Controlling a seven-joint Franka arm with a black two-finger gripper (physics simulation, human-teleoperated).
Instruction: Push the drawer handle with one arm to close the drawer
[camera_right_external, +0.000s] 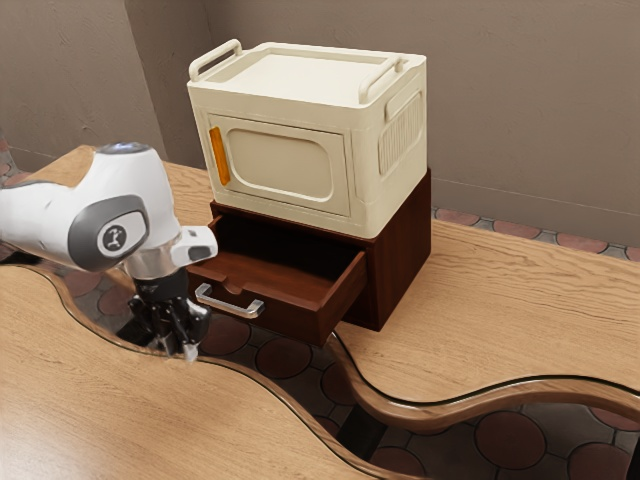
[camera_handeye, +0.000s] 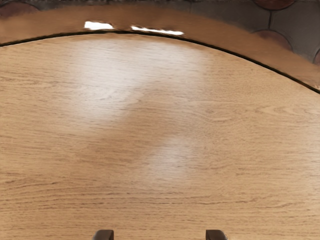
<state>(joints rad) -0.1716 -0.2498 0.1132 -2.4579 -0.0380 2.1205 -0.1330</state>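
The claw is wide open and holds nothing, its two fingers spread far apart above the wood table. In the exterior view, the shiny drawer handle is near the claw, between one and two o'clock from it. The brown drawer sticks out, and a cream box sits up at one o'clock from the handle.
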